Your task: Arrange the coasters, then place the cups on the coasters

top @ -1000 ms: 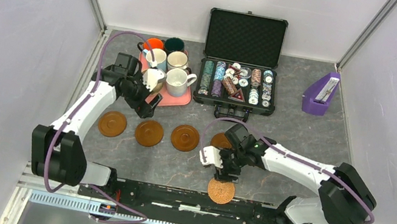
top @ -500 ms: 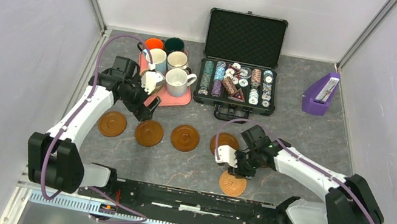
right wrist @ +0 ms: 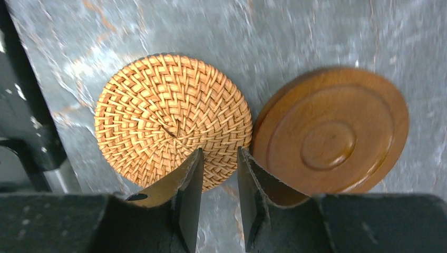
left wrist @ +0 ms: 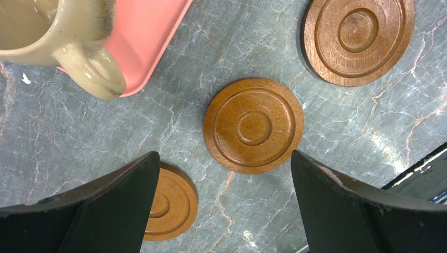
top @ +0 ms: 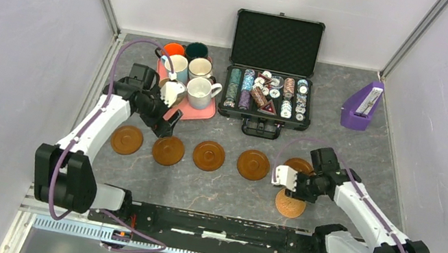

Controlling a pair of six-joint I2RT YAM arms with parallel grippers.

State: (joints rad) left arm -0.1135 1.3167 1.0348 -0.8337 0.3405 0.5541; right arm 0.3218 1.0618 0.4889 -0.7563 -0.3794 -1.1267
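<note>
Four brown wood coasters (top: pixel 209 155) lie in a row across the table's middle, and a fifth (right wrist: pixel 332 129) sits at the row's right end. The tan woven coaster (right wrist: pixel 171 118) lies flat just in front of it, their edges touching. My right gripper (right wrist: pixel 219 158) is down at the table with the woven coaster's rim between its jaws, which are closing on it. My left gripper (left wrist: pixel 224 205) is wide open and empty above the left coasters (left wrist: pixel 253 125), beside the tan cup (left wrist: pixel 52 37). The cups (top: pixel 192 75) stand on the pink tray (left wrist: pixel 142 47).
An open black case of poker chips (top: pixel 267 92) sits at the back centre. A purple holder (top: pixel 360 107) stands at the back right. The black rail (top: pixel 217 226) runs along the near edge, close to the woven coaster.
My right arm has swung right, and the woven coaster has moved with it from front centre to the row's right end. The right jaws have narrowed. The left arm barely moved.
</note>
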